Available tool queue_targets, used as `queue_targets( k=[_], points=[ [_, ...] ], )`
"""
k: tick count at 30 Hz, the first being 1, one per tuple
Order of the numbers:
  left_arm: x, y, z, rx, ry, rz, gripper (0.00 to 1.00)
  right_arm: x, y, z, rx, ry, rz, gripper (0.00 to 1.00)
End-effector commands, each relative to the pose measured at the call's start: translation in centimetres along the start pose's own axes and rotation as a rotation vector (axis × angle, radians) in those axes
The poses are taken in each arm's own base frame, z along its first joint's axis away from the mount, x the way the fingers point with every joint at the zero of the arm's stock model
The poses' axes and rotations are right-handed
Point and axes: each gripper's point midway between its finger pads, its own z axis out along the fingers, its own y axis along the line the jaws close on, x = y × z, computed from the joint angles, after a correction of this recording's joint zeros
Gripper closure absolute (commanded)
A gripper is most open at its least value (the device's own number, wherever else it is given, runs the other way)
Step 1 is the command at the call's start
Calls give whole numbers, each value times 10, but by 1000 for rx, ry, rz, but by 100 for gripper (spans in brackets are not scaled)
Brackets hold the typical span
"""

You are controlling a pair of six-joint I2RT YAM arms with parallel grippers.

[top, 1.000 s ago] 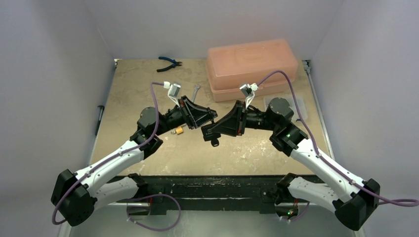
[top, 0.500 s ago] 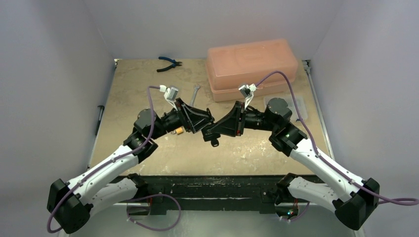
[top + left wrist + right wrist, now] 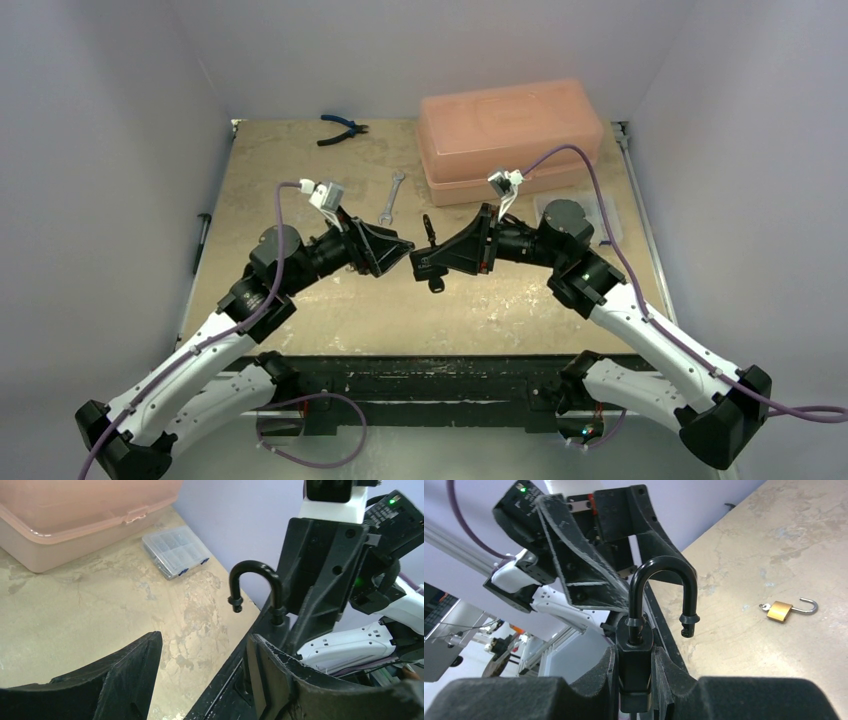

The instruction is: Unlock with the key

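My right gripper is shut on the body of a black padlock, held upright above the table. Its shackle stands swung open, with one leg free of the body. In the top view a small dark key hangs from the lock's underside, below the right gripper. My left gripper faces the lock from the left, a short gap away. It is open with nothing between its fingers, and the shackle shows just beyond them.
A brass padlock with its shackle open and a key in it lies on the table. A pink lidded box stands at the back right, with a clear organiser case near it. A wrench and blue pliers lie further back.
My left gripper has opened and drawn back to the left, away from the black padlock. The right gripper has kept its hold and hardly moved.
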Motion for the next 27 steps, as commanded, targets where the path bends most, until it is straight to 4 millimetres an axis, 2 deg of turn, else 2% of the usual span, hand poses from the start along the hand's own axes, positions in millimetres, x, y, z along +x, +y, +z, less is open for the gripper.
queue_targets(
  k=[1,8,12,27],
  points=[
    [-27,-18,-9,5,-48,22,33,-29,19,-5,-24,-107,-92,100],
    [-45,-43,-6,105,-101,-30,30,-28,14,-2,-13,-98,-83,100],
    [-47,-50,2,156,-99,-52,30,-26,12,0,-13,-90,-79,100],
    [-44,-46,36,192,-83,-82,29,-26,9,3,-15,-81,-82,100]
  ],
)
